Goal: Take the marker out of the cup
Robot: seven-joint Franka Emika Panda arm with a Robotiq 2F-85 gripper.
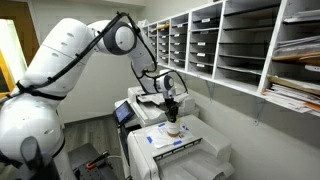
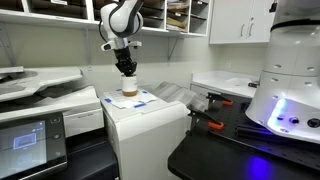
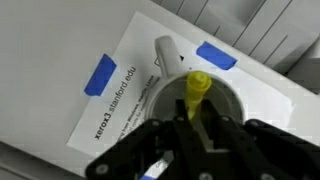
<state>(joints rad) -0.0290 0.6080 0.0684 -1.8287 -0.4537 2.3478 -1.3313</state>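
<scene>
If the fingers close off-centre: I judge they could catch the rim of the cup [image 3: 234, 102] instead of the marker [image 3: 198, 86] and knock the light cup over on the copier [image 3: 35, 140].
If the lift comes at a slant: the marker may drag against the cup's wall, so the cup rides up with it or tips toward the copier's edge.
Gripper [image 3: 200, 126]: it points down at a slight tilt over the cup, and its dark fingers [image 3: 170, 130] flank the marker's shaft. I cannot tell whether they grip it or stand slightly apart.
Marker: it stands upright inside the cup. Its yellow cap sits at 12 o'clock from the fingers in the wrist view, just past their tips.
Cup: pale and round, it rests on a printed sheet [image 3: 120, 105], directly under the gripper in both exterior views [image 1: 172, 127] [image 2: 128, 92].
Cup's handle: it sticks out at 11 o'clock from the cup, close enough to be bumped.
Blue tape [image 3: 100, 75]: it pins the sheet at 9 o'clock, with another strip near 12.
Shelves [image 1: 240, 40]: they are well apart from the cup, behind the copier.
</scene>
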